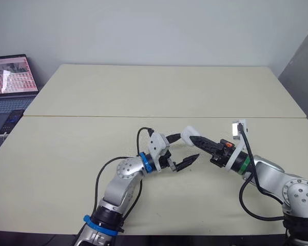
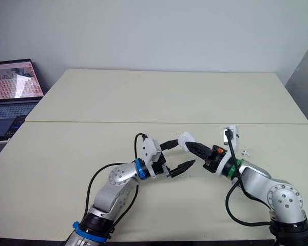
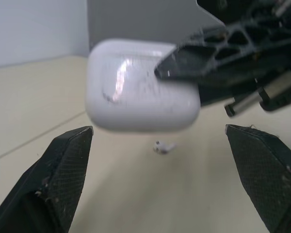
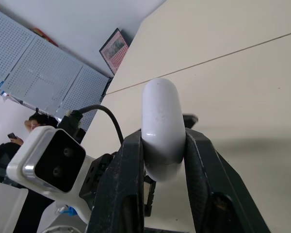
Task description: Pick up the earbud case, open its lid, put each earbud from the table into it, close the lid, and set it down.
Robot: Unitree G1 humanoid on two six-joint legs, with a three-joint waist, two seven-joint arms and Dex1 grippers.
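Observation:
My right gripper (image 1: 192, 137) is shut on the white earbud case (image 1: 188, 132) and holds it above the near table, just right of the middle. In the right wrist view the case (image 4: 160, 124) stands pinched between the two black fingers (image 4: 128, 165). Its lid looks closed in the left wrist view (image 3: 140, 87). My left gripper (image 1: 187, 147) is open right beside the case, one finger above and one below, not touching it. One small white earbud (image 3: 164, 147) lies on the table beyond the case. Small white pieces (image 2: 245, 152) lie by my right forearm.
An open laptop (image 1: 10, 77) stands off the table's far left corner, with a dark handset (image 1: 10, 120) in front of it. Two cream tables (image 1: 159, 92) meet along a seam across the middle. A grey wall panel (image 1: 303, 66) stands at the right.

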